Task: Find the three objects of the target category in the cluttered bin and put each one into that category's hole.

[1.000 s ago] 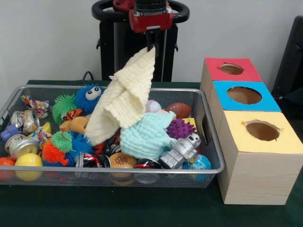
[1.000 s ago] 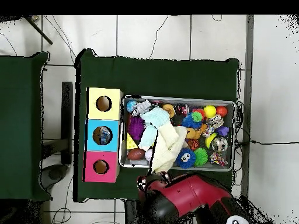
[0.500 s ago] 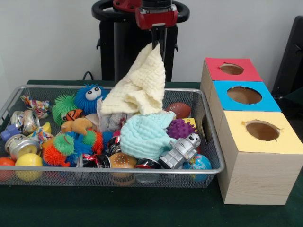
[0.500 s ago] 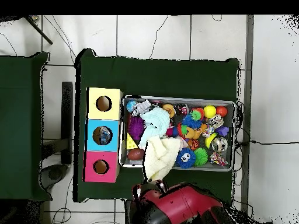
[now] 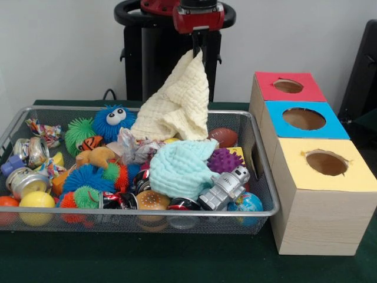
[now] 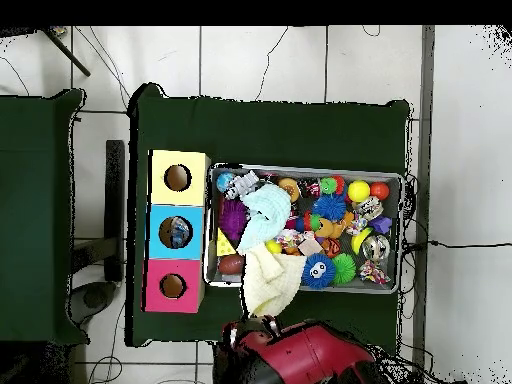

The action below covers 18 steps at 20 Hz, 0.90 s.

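The wire-mesh bin (image 5: 259, 171) holds a jumble of spiky rubber balls, crushed cans and toys. Beside it stands a wooden box (image 5: 321, 206) with round holes in red, blue and yellow tops. The gripper (image 5: 198, 48) is clamped on a corner of the waffle-textured cream cloth (image 5: 177, 106), which hangs above the bin's far side. A crumpled mint cloth (image 5: 179, 171) lies in the bin.

Desk (image 5: 177, 265): wearing a dark green cover and carrying two things.
Wire bin (image 5: 266, 203): sitting directly on the desk, brimming with toys, cans and cloths.
Wooden box (image 5: 318, 221): standing on the desk just beside the wire bin, showing red, blue and yellow tops, each top having one round hole.
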Available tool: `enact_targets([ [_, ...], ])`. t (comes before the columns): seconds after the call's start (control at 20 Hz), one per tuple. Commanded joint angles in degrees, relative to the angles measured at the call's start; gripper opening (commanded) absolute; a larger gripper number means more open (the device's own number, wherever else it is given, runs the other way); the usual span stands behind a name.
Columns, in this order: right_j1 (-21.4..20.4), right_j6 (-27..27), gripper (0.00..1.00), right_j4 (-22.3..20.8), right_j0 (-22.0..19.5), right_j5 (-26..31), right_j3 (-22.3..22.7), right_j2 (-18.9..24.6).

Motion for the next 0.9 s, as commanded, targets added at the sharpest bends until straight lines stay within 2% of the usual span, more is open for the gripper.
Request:
enact_targets([
  [0.05,-1.3,7.2,0.00,4.1,0.4,-0.7,0.6,-1.7],
  [0.3,-2.9,5.7,0.00,6.5,0.3,0.3,1.3,-0.7],
  [0.9,-4.8,3.4,0.00,9.4,-0.5,1.6,2.5,0.3],
])
